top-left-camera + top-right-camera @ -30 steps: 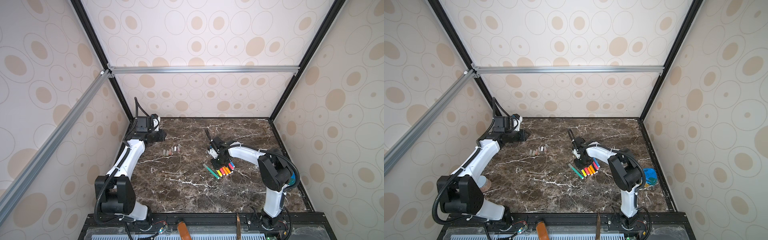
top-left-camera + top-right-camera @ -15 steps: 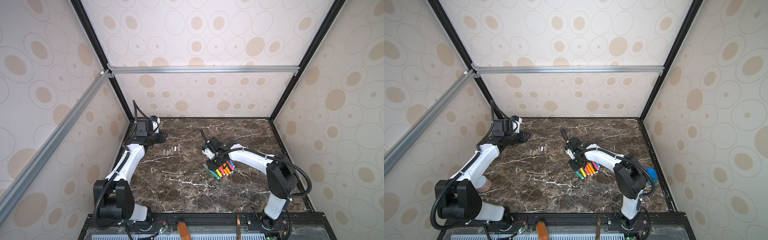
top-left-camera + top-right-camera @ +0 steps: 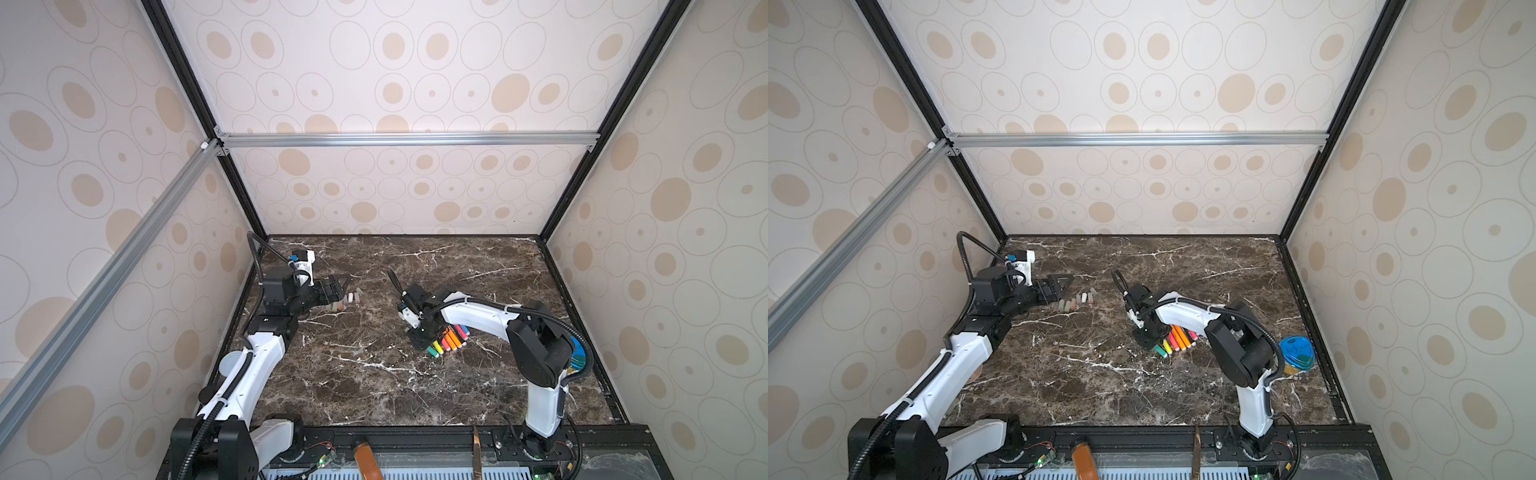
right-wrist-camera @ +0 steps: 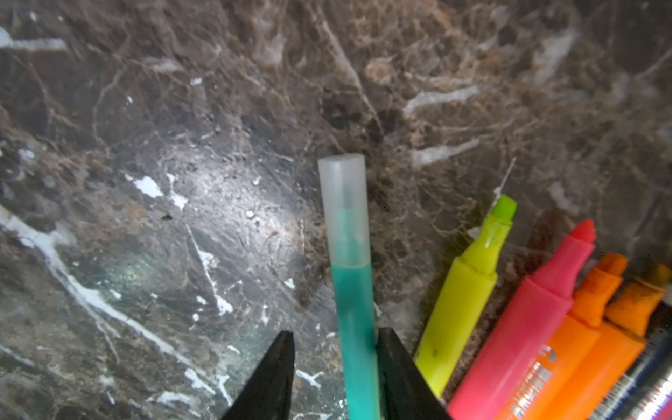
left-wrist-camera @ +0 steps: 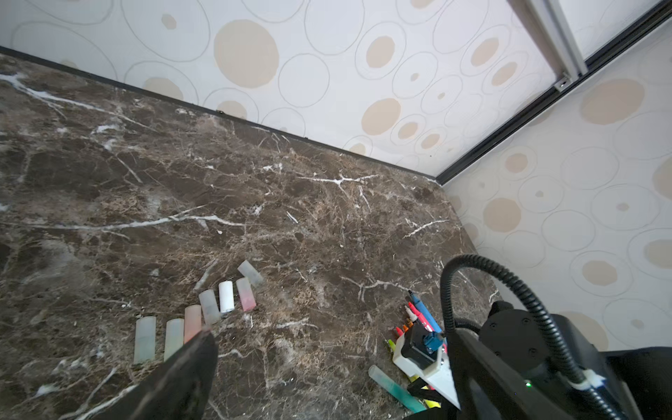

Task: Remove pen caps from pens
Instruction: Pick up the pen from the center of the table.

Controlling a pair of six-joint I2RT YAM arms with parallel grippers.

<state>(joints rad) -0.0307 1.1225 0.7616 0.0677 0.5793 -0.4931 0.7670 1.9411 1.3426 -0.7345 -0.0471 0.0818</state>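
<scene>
The right gripper (image 4: pixel 336 332) stands slightly parted astride the capped green pen (image 4: pixel 354 298), uncapped pens (image 3: pixel 451 343) crowding at 2 o'clock; left gripper (image 3: pixel 1061 287) wide, empty, loose pen caps (image 5: pixel 226 296) at the lower left of its wrist view

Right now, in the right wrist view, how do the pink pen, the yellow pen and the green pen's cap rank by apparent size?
1. pink pen: thickest, though the frame edge cuts it off.
2. yellow pen: slimmer.
3. cap on the green pen: clearly smallest.

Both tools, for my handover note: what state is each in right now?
Left tool: open, holding nothing.
Right tool: open, straddling the capped green pen, not gripping.
</scene>
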